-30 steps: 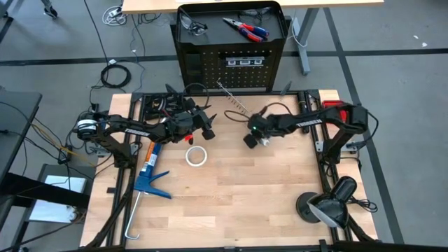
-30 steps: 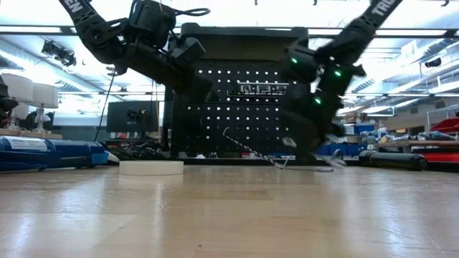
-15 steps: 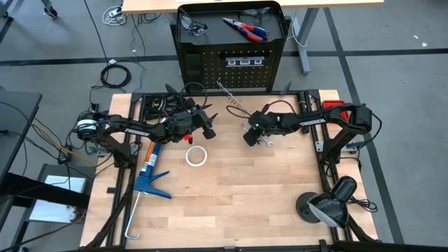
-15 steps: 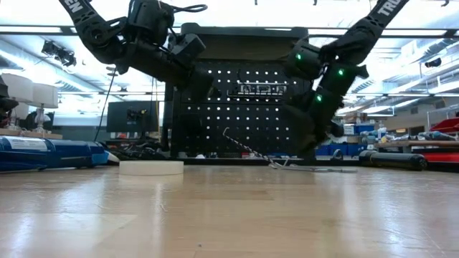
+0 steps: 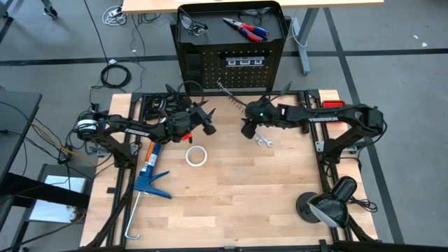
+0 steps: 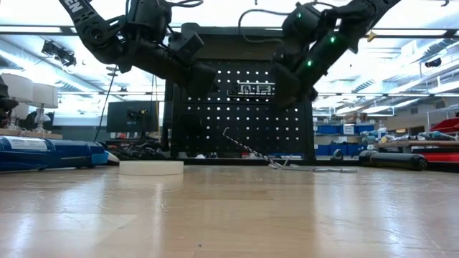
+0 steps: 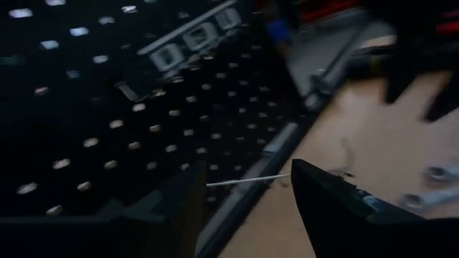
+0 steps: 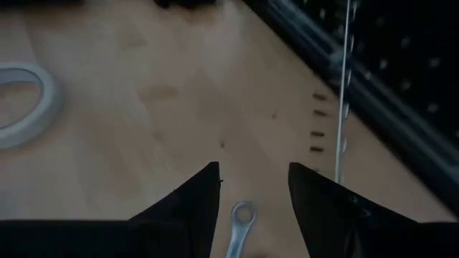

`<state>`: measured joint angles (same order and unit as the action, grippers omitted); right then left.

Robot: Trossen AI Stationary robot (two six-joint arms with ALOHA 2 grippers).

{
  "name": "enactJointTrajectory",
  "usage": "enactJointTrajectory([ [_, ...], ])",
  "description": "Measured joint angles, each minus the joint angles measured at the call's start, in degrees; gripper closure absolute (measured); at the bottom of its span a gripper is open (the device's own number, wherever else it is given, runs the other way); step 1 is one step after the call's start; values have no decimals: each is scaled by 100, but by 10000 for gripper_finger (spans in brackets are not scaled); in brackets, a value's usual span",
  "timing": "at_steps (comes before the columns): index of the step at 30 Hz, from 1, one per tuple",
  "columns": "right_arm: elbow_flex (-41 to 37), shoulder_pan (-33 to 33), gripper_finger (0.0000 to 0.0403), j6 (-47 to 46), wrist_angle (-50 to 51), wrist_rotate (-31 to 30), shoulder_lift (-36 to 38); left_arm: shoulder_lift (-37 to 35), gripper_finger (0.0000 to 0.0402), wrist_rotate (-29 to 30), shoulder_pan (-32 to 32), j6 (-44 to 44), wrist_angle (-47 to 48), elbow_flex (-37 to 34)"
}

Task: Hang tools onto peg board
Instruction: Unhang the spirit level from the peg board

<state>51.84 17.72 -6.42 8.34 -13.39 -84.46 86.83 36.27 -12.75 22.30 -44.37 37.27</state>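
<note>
The black peg board (image 5: pixel 231 66) stands upright at the table's far edge. On its tray-like top lie the red-and-blue pliers (image 5: pixel 245 29) and safety glasses (image 5: pixel 192 26). A slim black-and-silver bar (image 5: pixel 231 98) slants from the board's face down to the table. A silver wrench (image 5: pixel 263 141) lies flat on the table. My right gripper (image 5: pixel 246 128) hangs open and empty above the table, just left of the wrench (image 8: pixel 240 226). My left gripper (image 5: pixel 208 120) is open and empty in the air, facing the board (image 7: pixel 107 107).
A white tape ring (image 5: pixel 197 155) lies left of the table's middle. A big blue caulking gun (image 5: pixel 150 171) lies along the left edge. A black lamp base (image 5: pixel 322 203) sits at the near right. The table's near half is bare wood.
My right gripper has risen from just above the table and gone toward the far left, closer to the peg board, with its arm stretched out level. The wrench has gone from that gripper to lie flat on the table. My left gripper has kept nearly still.
</note>
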Motion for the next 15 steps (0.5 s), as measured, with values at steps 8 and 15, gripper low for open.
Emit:
enactJointTrajectory([
  [8, 372, -1, 228, 248, 222, -472, 679, 0, 191, 514, -96, -163, -276, 0],
  [15, 1255, 139, 228, 1304, 842, -518, 795, 109, 191, -724, -114, -193, -256, 0],
])
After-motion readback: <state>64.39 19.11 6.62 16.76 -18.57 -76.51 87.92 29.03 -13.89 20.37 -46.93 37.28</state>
